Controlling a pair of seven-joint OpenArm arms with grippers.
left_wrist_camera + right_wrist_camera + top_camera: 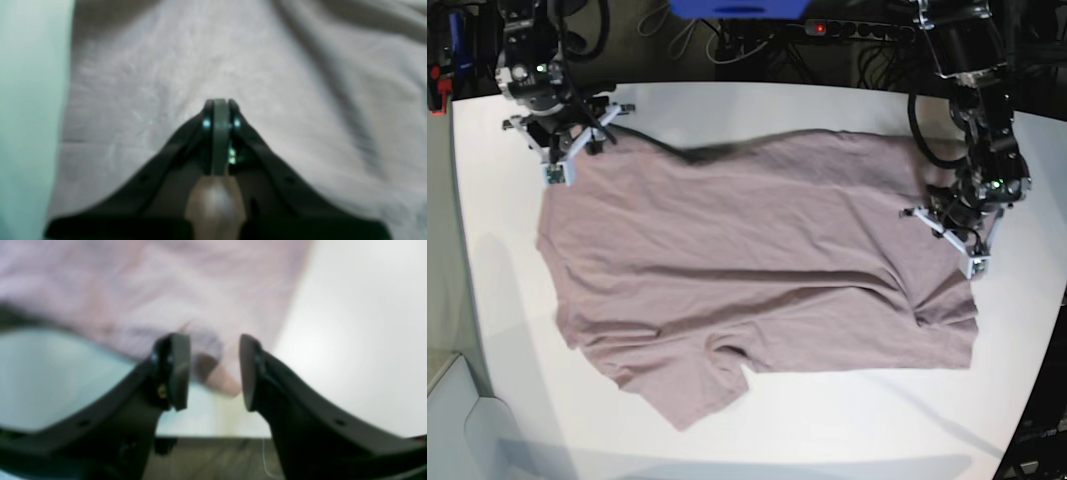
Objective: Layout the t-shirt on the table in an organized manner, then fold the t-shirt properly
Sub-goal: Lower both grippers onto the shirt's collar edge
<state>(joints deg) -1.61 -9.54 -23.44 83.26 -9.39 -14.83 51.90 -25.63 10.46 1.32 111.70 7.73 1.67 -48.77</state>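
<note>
The dusty-pink t-shirt (747,260) lies spread across the white table (827,110), with one sleeve (712,385) pointing toward the near edge. My right gripper (215,340) is open at the shirt's far-left corner. A small flap of cloth (206,350) lies just beyond the gap, and nothing is pinched. My left gripper (220,101) is shut, its jaws pressed together. It hovers over the wrinkled cloth (267,83) at the shirt's right end, and no fabric shows between the pads. Bare table (26,100) shows at the left of that view.
Creases bunch near the shirt's right edge (927,300), and a dark fold runs along its far edge (707,155). A power strip and cables (857,30) lie behind the table. The table edge and wooden floor (213,456) show below the right gripper.
</note>
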